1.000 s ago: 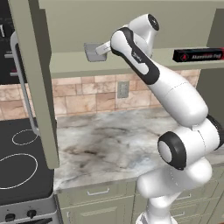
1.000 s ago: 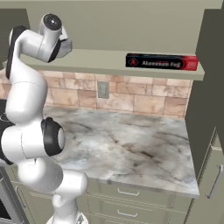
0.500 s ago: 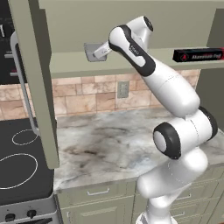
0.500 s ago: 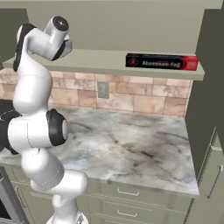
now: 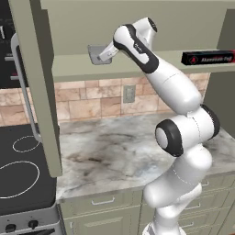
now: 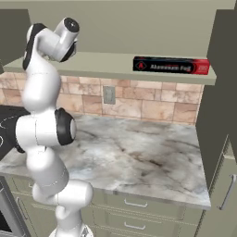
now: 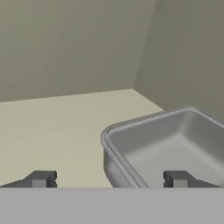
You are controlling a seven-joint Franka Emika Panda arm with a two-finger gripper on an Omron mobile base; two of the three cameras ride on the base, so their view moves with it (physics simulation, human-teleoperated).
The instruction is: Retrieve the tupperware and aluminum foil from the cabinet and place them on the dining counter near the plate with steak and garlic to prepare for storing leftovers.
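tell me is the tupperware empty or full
Empty: in the hand view the tupperware shows a bare grey floor, nothing inside.

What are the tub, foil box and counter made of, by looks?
Tub: looks like grey plastic, smooth and faintly glossy, with a soft sheen on its rolled rim. Foil box: likely printed card, matte black and red with white lettering. Counter: polished stone look, grey-white with dark veins.

tupperware [image 7: 170, 148]: near corner between the jaws, near and right sides cut by the frame edge | gripper [image 7: 109, 179]: fingertips alone visible | aluminum foil [image 5: 209, 58]: white lettering reads "Aluminum Foil"
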